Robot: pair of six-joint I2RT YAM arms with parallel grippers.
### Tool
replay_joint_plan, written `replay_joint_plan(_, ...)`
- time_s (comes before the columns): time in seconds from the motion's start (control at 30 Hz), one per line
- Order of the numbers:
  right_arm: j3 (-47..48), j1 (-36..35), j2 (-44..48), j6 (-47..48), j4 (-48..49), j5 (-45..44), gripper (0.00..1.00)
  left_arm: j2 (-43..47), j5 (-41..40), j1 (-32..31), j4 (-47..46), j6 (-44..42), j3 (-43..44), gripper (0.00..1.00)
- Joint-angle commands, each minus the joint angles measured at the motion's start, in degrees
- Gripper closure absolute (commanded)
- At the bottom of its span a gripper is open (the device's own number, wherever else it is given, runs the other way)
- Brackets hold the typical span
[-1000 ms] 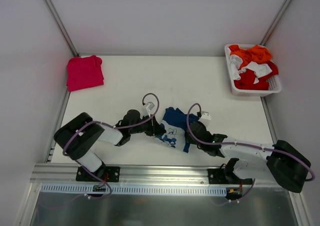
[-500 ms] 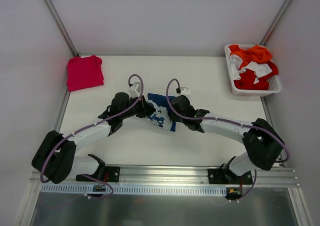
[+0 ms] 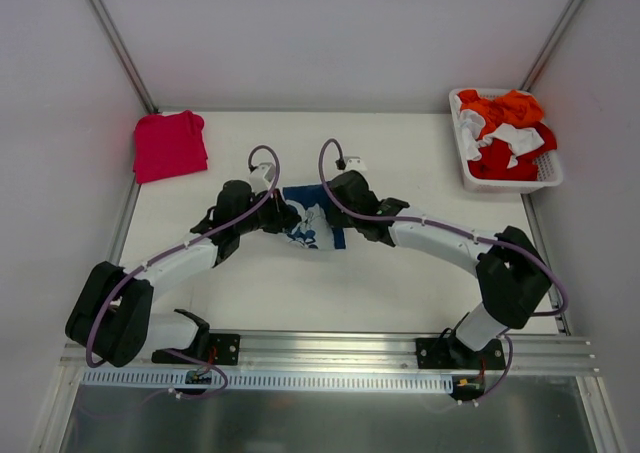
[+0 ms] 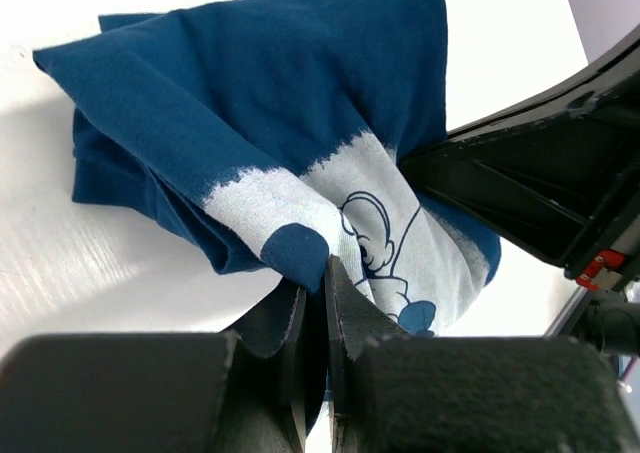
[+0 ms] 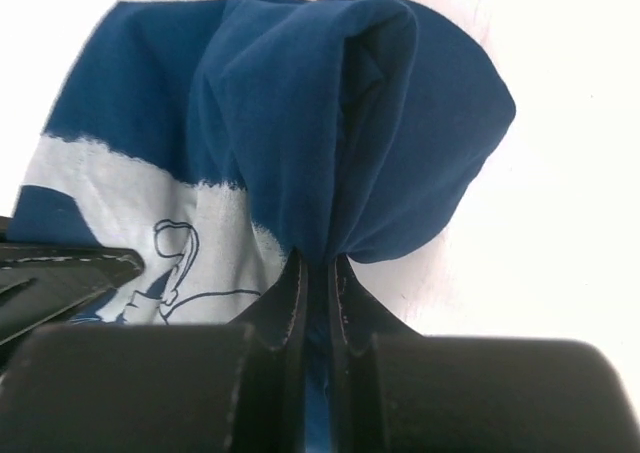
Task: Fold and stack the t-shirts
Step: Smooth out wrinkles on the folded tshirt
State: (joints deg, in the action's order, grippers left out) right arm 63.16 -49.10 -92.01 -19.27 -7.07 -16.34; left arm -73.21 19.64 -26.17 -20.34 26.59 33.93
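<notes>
Both arms have carried the bunched dark navy blue cloth t-shirt (image 3: 312,223) farther back along the white worktop (image 3: 420,273). Far left, the folded pinkish-red cloth t-shirt (image 3: 170,145) lies in the back corner. Mid-worktop, the left hand (image 3: 283,218) is clamped on the navy shirt's left edge, and the right hand (image 3: 338,210) on its right fold.

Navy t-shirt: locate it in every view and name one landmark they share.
Top external: navy t-shirt at the centre of the table, between left gripper and right gripper.
Left wrist: fills the upper frame, pinched by left gripper.
Right wrist: upper centre, pinched by right gripper.
Shared landmark: its pale printed patch.
</notes>
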Motion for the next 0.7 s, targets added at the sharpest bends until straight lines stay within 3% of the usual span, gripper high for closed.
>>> replay_joint_plan(0.0, -1.7, 0.1, 2.4, 0.0, -1.3, 0.5, 1.0, 0.0, 3.0, 0.1, -2.2, 0.0, -1.0, 1.0)
replay_joint_plan(0.6, -16.7, -6.6, 6.7, -7.5, 2.3, -0.6, 0.99, 4.7, 5.6, 0.0, -2.9, 3.0, -9.2, 1.0)
replay_joint_plan(0.67, -18.0, -8.1, 7.1, -8.5, 2.6, -1.0, 0.99, 6.0, 5.6, -0.3, -2.9, 4.1, -10.7, 0.89)
